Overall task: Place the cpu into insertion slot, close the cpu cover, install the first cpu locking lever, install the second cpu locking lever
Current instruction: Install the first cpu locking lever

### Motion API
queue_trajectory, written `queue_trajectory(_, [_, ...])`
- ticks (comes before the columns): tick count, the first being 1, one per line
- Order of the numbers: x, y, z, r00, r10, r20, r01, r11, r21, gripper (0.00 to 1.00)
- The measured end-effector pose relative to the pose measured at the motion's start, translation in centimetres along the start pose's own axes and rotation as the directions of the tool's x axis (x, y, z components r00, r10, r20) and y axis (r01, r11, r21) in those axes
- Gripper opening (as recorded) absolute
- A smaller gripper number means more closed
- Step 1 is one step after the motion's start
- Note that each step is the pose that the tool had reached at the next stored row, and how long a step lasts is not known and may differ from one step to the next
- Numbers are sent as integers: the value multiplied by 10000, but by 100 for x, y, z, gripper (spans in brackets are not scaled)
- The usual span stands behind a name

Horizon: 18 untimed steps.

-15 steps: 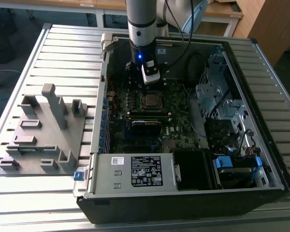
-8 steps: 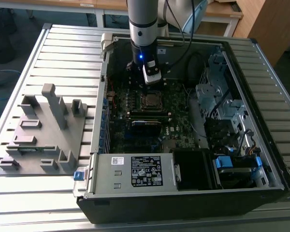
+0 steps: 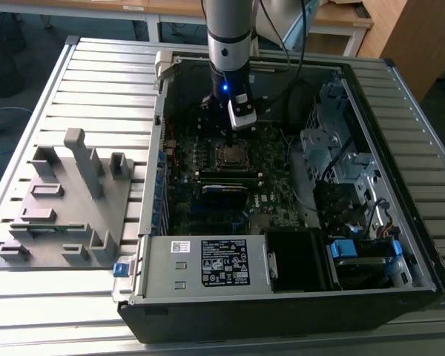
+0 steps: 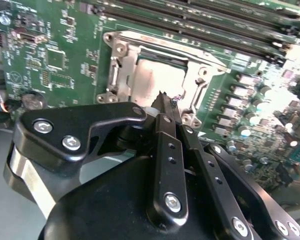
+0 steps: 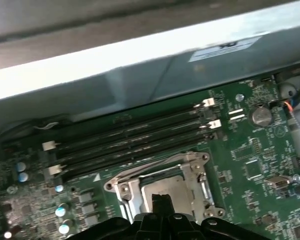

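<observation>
My fingers (image 4: pixel 166 100) were drawn together into one dark point with nothing between them, my gripper (image 4: pixel 165 97) hanging straight down over the insertion slot (image 4: pixel 157 75) — the tip sat just above, perhaps touching, the near edge of the socket; I could not tell which. In the second wrist view the cpu cover (image 4: pixel 121 75) lay flat on the socket, its silvery frame ringing a pale metal square, the cpu (image 4: pixel 152 80), seated in the window. In the first wrist view my gripper (image 5: pixel 161 200) pointed at that same pale square, the cpu cover (image 5: pixel 197 175) framing it and the insertion slot (image 5: pixel 162 187) sitting on the green circuit board (image 5: pixel 250 165). Just beyond the socket ran the long black memory slots (image 5: pixel 130 140), side by side and parallel to the socket's far edge, and past them a grey case wall (image 5: pixel 140 60). In the exterior view I stood over the middle of the circuit board (image 3: pixel 208 215) inside the open computer case (image 3: pixel 282 297), my gripper (image 3: pixel 231 137) just above the insertion slot (image 3: pixel 231 154) — the case itself rested on a slatted metal table (image 3: pixel 96 81), towards the exterior view's right, with a grey fixture block (image 3: pixel 67 200) beside it near the table's edge at the exterior view's left.
</observation>
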<state>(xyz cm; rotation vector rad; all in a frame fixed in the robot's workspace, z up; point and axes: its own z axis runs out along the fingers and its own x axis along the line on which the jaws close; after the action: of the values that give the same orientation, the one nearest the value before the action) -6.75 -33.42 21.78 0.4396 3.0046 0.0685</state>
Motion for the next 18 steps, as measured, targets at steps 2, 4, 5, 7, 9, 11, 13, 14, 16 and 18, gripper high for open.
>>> queue_trajectory(2, [-22,7,3,10000,-3,5,3,10000,17,10])
queue_trajectory(4, [-24,7,3,10000,-3,9,3,10000,29,10])
queue_trajectory(5, [-24,7,3,10000,-4,10,4,10000,34,10])
queue_trajectory(7, [-24,7,3,10000,-6,7,6,10000,45,10])
queue_trajectory(9, [-24,8,8,10000,-6,-91,7,9999,116,10])
queue_trajectory(11, [-24,7,8,9999,-6,-126,8,9999,154,10])
queue_trajectory(13, [-24,7,8,9999,-6,-132,8,9999,156,10])
queue_trajectory(14, [-24,7,9,9999,-7,-132,9,9999,155,10])
queue_trajectory(16, [-26,7,12,9999,-92,-137,94,9999,145,10])
queue_trajectory(18, [-26,8,17,9992,-361,-153,363,9993,120,10])
